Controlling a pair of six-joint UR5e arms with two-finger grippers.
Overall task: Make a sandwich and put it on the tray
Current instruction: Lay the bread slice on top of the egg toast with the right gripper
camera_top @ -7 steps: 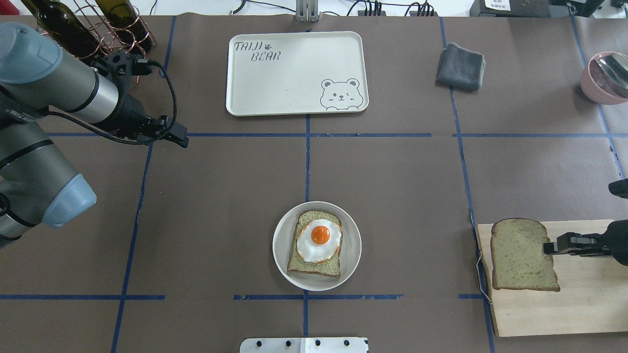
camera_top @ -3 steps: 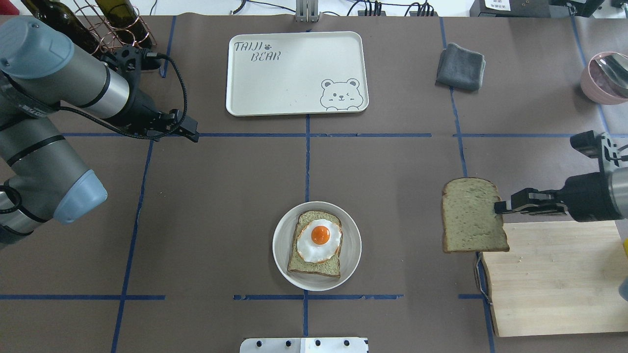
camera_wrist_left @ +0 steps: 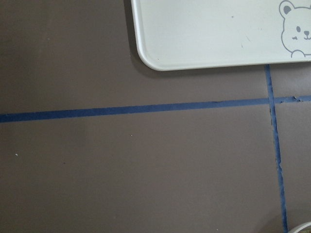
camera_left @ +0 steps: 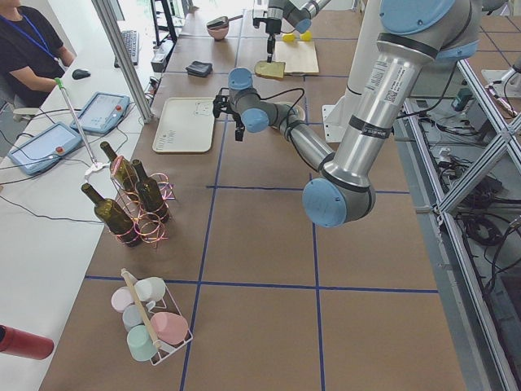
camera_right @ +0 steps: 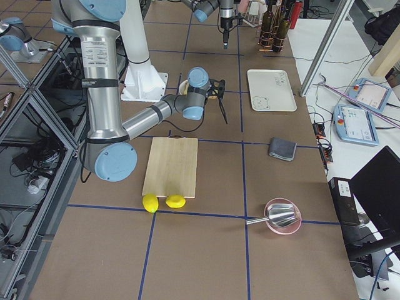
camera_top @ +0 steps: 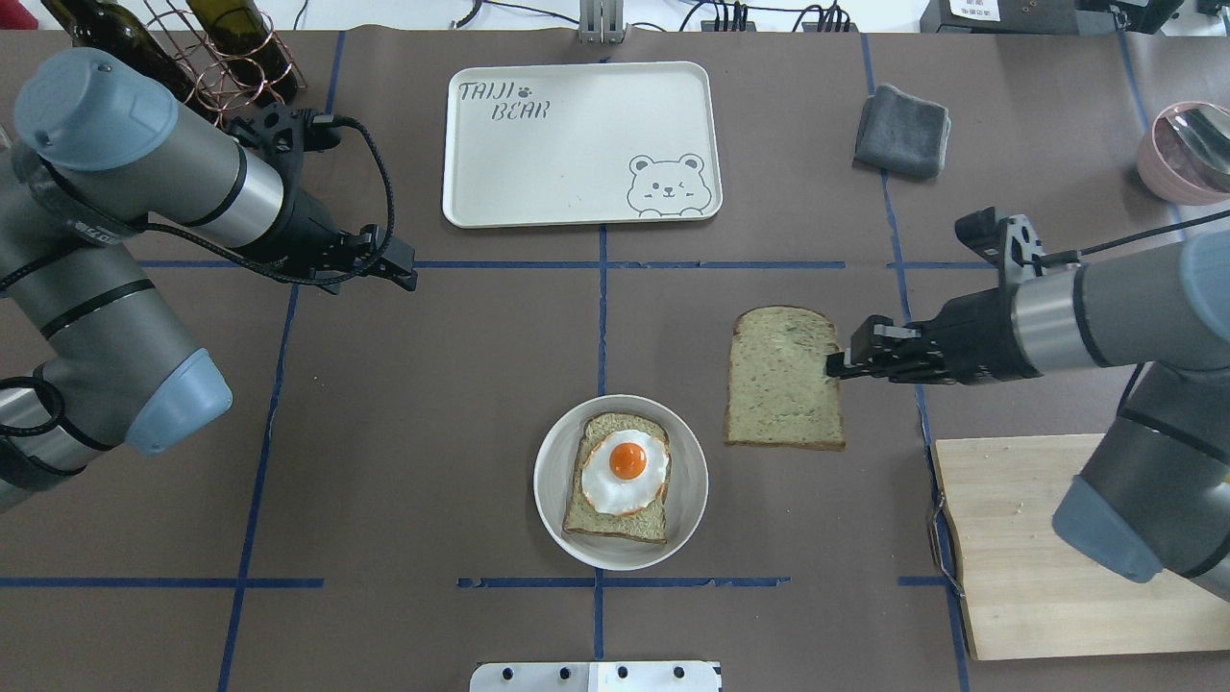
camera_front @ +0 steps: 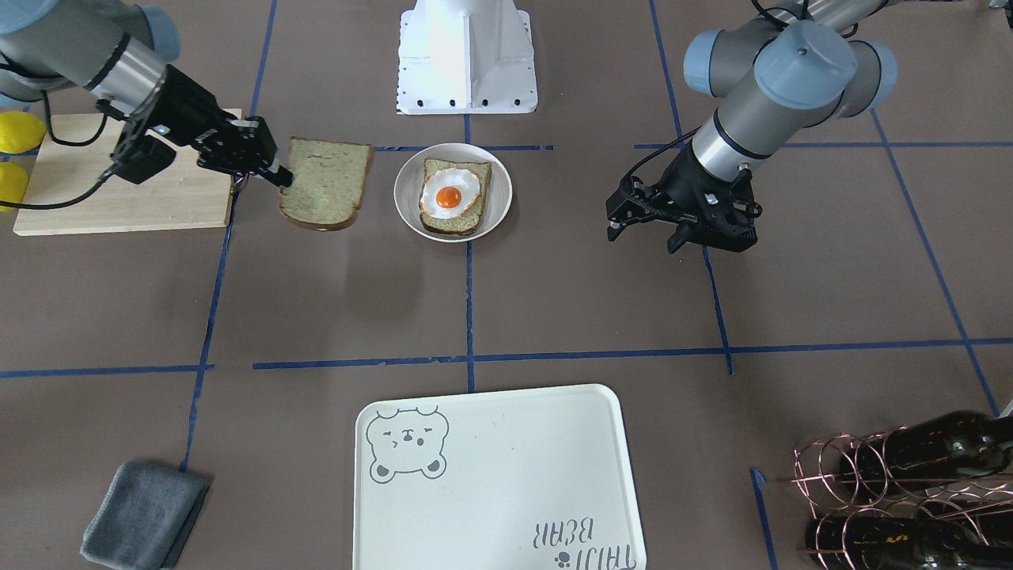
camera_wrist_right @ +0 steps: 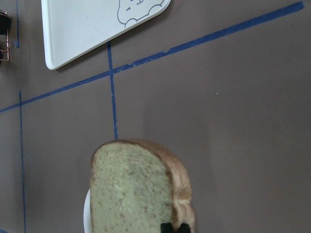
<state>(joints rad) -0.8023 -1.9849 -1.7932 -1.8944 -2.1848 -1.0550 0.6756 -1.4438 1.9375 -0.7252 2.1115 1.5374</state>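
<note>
My right gripper (camera_top: 834,367) is shut on the right edge of a tan bread slice (camera_top: 783,377) and holds it flat above the table, right of the small round plate (camera_top: 690,481). The held slice also shows in the front view (camera_front: 324,186) and in the right wrist view (camera_wrist_right: 131,194). On the plate lies the other bread slice (camera_top: 615,521) with the fried egg (camera_top: 625,469) on top. The cream bear tray (camera_top: 577,144) lies bare at the far middle. My left gripper (camera_top: 399,269) is open and empty, hovering left of the tray's near corner (camera_wrist_left: 204,29).
A wooden cutting board (camera_top: 1019,557) lies at the near right, with two lemons (camera_front: 12,131) beside it. A grey cloth (camera_top: 901,130) and a pink bowl (camera_top: 1182,154) sit at the far right. A wire rack of wine bottles (camera_top: 211,48) stands at the far left.
My right gripper has lifted the bread slice off the cutting board and carried it left and farther out, close to the plate. My left arm has moved a little to the right.
</note>
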